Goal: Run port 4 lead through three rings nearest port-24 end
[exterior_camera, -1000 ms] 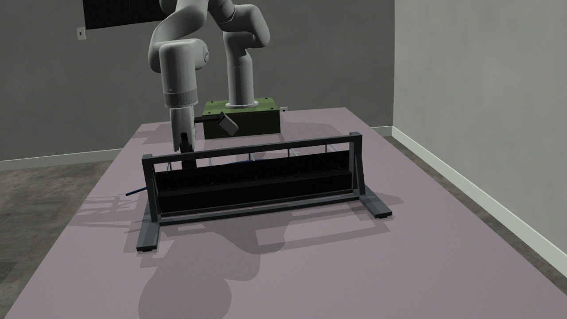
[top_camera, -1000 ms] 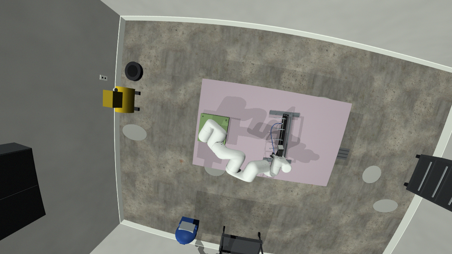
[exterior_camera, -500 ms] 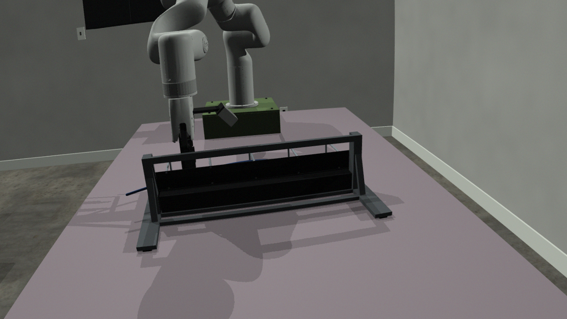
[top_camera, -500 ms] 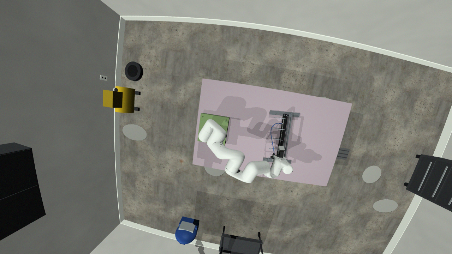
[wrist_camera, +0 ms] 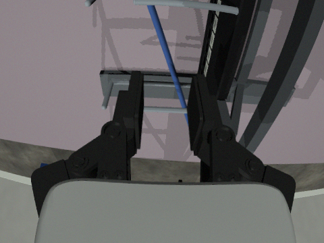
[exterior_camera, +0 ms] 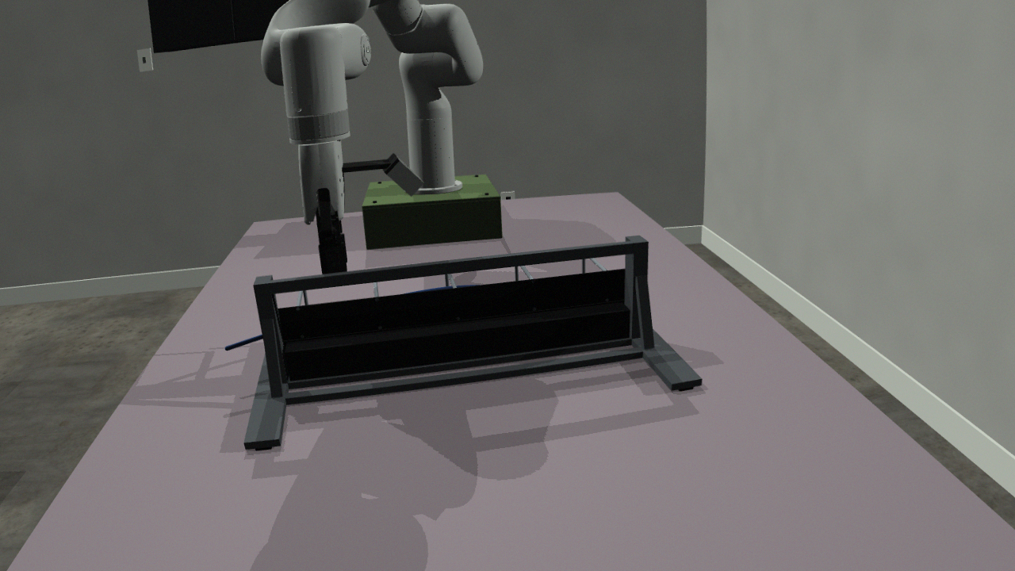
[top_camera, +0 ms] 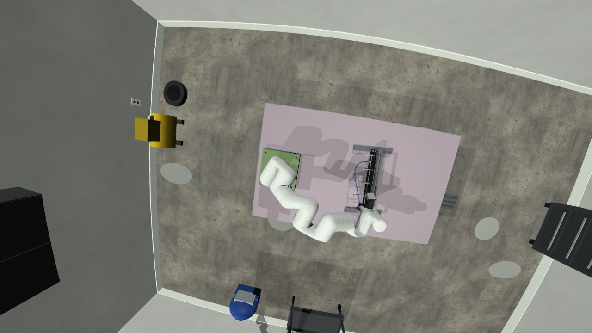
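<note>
- Lead (top_camera: 355, 178) (exterior_camera: 243, 342) (wrist_camera: 165, 45) first: your blue cable bows out along the front of the rack (top_camera: 360, 146) (exterior_camera: 453, 266) (wrist_camera: 291, 67), then runs toward the end where the tool is working. In the exterior view its tip pokes out past the left upright, above the tabletop (top_camera: 430, 165) (exterior_camera: 638, 461) (wrist_camera: 44, 84).
- Your tool (top_camera: 360, 206) (exterior_camera: 333, 266) (wrist_camera: 167, 89) is partway open, fairly narrow, with nothing gripped. Its fingers point down on the ring side of the rack, near that same end.
- In your wrist view, the lead slants across the space seen between the fingers, then disappears behind the right-hand finger of that picture. It isn't pinched, but you can't tell whether it touches that finger.
- Look at the pale metal rings (top_camera: 366, 169) (exterior_camera: 515, 272) (wrist_camera: 185, 4): at the top of the wrist view, one ring's bar passes across the lead. Lower down, the lead crosses in front of pale bars near the rack's foot. You can't tell from here which rings really enclose it.
- The little white number plates (wrist_camera: 212, 37) sit beside the lead in the wrist view, too small for you to read.
- Your rack stands upright on the tabletop, well apart from the arm's green base box (top_camera: 289, 156) (exterior_camera: 433, 224).
</note>
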Available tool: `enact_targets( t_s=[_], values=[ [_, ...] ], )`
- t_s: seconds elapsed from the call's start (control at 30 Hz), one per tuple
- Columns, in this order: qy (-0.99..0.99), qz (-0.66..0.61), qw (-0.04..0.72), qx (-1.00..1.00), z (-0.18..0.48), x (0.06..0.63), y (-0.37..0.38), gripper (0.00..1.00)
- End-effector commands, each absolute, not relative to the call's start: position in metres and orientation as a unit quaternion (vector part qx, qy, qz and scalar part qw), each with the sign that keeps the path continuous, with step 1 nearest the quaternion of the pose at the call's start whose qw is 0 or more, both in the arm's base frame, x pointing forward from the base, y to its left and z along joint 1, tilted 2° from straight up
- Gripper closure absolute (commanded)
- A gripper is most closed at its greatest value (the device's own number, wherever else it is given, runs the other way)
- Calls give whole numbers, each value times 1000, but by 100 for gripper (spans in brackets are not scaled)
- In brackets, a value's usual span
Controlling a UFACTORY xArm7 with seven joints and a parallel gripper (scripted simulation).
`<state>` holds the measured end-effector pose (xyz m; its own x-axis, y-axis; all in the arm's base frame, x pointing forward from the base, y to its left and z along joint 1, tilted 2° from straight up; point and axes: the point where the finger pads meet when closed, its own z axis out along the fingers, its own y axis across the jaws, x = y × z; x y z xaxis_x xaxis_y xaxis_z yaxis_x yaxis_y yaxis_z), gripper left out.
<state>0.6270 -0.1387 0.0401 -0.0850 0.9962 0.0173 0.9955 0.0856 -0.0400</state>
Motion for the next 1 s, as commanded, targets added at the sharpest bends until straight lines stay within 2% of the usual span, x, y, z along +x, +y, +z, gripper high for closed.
enact_targets(
  t_s=[0.0, 0.43, 0.47, 0.97],
  values=[
    [-736, 7, 17, -676, 53, 629, -139, 67],
    [-736, 7, 17, -676, 60, 629, -139, 67],
    [-736, 7, 17, -676, 60, 629, -139, 100],
    [-736, 7, 17, -676, 60, 629, -139, 100]
  ],
)
